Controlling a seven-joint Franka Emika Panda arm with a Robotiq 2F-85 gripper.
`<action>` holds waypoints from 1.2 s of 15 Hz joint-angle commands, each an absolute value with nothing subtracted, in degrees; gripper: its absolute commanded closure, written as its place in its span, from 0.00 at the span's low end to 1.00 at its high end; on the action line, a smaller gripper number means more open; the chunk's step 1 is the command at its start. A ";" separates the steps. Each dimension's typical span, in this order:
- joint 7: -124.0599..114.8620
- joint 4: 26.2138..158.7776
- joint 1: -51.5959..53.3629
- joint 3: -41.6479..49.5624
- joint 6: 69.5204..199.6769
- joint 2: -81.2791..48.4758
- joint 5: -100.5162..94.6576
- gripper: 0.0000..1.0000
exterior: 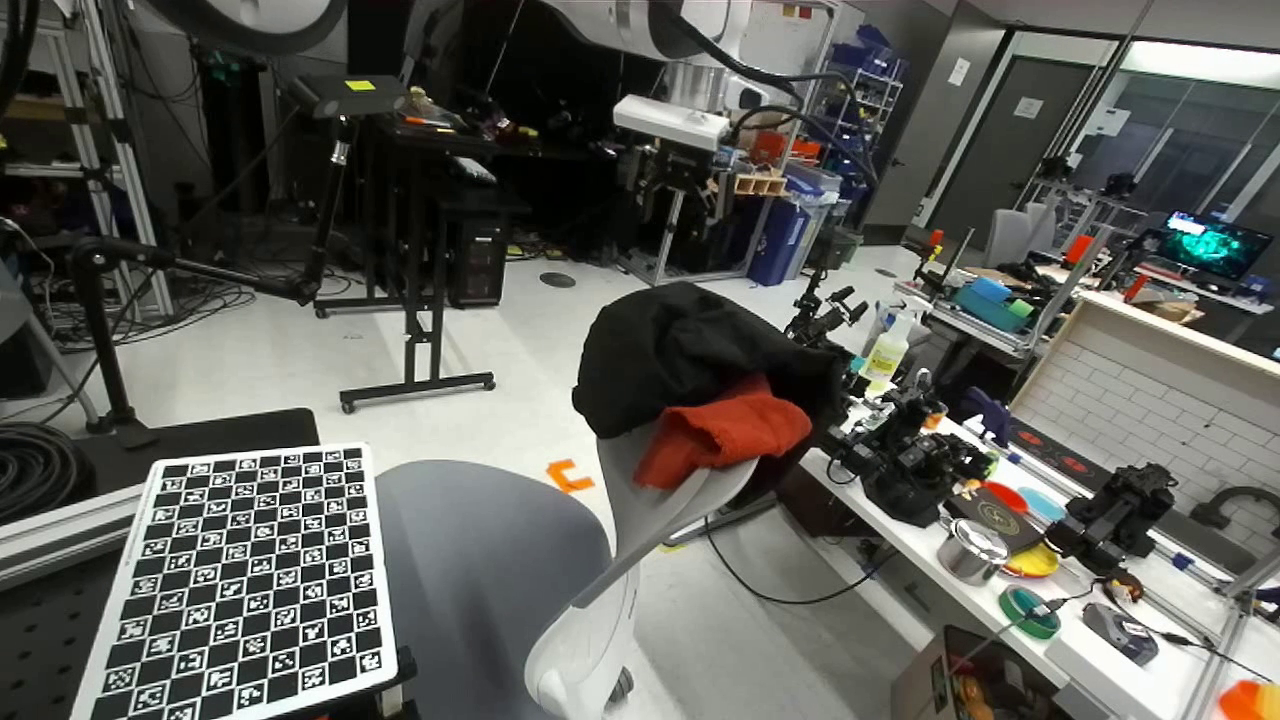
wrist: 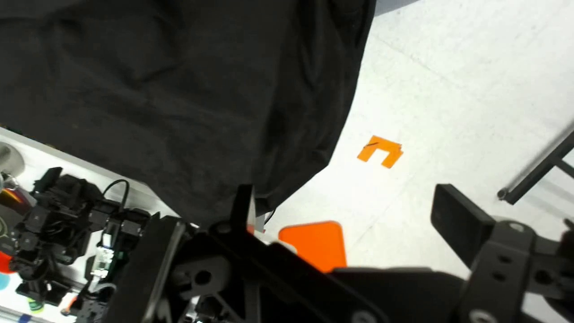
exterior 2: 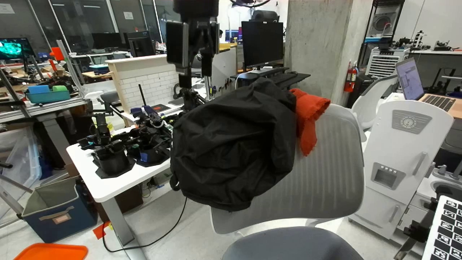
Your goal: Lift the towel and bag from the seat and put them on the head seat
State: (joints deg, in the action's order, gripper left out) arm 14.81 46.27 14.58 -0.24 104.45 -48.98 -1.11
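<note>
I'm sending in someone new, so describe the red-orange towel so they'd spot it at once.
Find the grey chair with a large black fabric bag slumped over the top of its backrest. Against that bag, also draped over the backrest's top edge, hangs the towel. It is the bright red-orange cloth, much smaller than the black bag beside it.

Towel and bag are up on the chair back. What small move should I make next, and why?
I'd likely raise the gripper a little, jaws open: it holds nothing and hangs apart from the black bag, which is already draped over the head seat with the towel, so both look placed.
</note>
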 commanded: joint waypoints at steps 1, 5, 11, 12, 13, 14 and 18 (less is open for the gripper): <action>15.75 57.65 18.63 0.12 107.77 -43.65 -4.51 0.00; 13.36 68.22 21.84 0.69 111.44 -40.35 -7.74 0.00; 7.96 85.08 24.37 1.46 117.83 -32.05 -12.36 0.00; 7.32 87.94 24.65 1.38 118.96 -30.39 -13.07 0.00; 5.48 90.38 22.93 -1.51 119.60 -28.76 -15.89 0.00; 4.54 93.19 22.99 -1.89 120.43 -26.97 -17.20 0.00; 1.75 101.11 22.09 -4.38 121.69 -21.32 -20.51 0.00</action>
State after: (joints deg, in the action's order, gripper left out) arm 4.01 93.13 23.43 -2.17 119.47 -27.47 -17.89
